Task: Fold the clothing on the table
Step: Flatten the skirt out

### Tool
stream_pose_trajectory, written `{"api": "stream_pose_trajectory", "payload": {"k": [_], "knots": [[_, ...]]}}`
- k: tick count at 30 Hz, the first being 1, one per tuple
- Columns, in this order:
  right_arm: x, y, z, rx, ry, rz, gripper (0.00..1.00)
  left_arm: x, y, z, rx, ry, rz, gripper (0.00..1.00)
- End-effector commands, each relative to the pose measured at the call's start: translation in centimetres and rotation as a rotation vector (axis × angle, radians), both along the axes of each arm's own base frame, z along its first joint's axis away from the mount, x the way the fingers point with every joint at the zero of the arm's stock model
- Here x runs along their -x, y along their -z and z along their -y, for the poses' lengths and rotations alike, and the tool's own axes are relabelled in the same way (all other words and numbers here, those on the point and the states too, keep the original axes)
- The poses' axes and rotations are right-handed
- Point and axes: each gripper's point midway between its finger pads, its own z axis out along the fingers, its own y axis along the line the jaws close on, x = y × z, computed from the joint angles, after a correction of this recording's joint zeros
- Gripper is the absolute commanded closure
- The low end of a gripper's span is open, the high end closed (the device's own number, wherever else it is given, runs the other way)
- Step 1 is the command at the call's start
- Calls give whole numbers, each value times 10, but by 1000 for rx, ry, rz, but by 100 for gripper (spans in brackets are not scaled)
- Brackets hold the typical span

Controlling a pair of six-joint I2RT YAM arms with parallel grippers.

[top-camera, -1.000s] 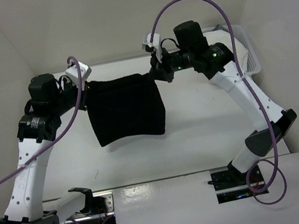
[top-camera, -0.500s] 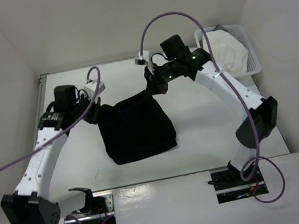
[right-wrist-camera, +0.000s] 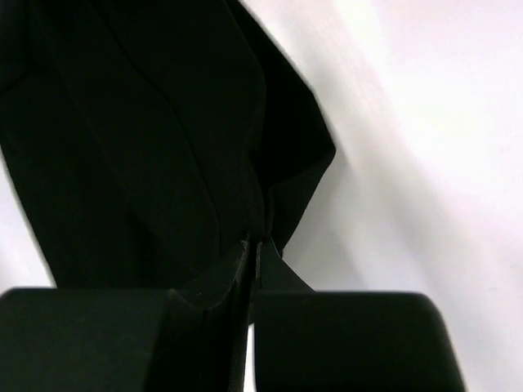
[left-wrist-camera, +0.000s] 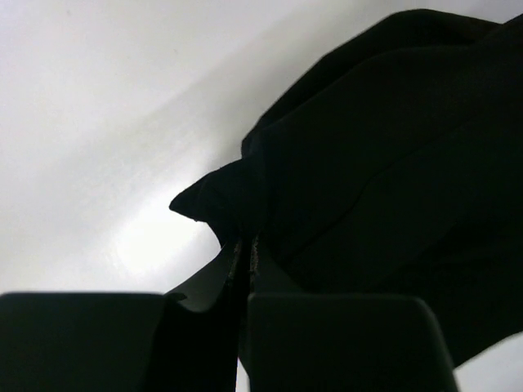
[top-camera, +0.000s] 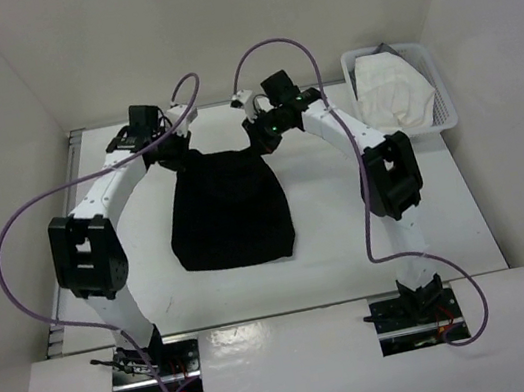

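From the top external view, the black clothing (top-camera: pixel 229 212) lay in the middle of the white table (top-camera: pixel 340 233), between the two arms. It was narrow at its far edge and wider toward the near edge. The left fingers (top-camera: pixel 174 153) pinched its far left corner and the right fingers (top-camera: pixel 259 142) pinched its far right corner, and both corners were gathered into small bunches. At the far right of the table stood a white mesh basket (top-camera: pixel 447 115) holding a white cloth (top-camera: pixel 391 92), well apart from the clothing.

In the left wrist view, the left fingers (left-wrist-camera: pixel 214 284) were pressed together with only a thin slit between them. They were clamped on a puckered corner of the clothing (left-wrist-camera: pixel 392 163), which spread away to the right over the table (left-wrist-camera: pixel 98 122).

In the right wrist view, the right fingers (right-wrist-camera: pixel 233 273) were likewise closed tight on a folded corner of the clothing (right-wrist-camera: pixel 122 147). The clothing filled the left side of the view, with the bare table (right-wrist-camera: pixel 425 163) on the right.
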Motion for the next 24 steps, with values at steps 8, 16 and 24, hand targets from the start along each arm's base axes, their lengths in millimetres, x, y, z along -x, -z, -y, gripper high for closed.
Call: {"api": "stream_pose_trajectory", "payload": {"k": [8,16,24], "knots": [[-106,-34,6,-57,238,186,100,-88,3,0,32,-92,91,79],[-160,-57,48,10,582,307,23,-110,2,-25,60,-237,88,1],[-101,-67,73,60,493,255,20,-39,48,-38,53,-248,-136,1]]}}
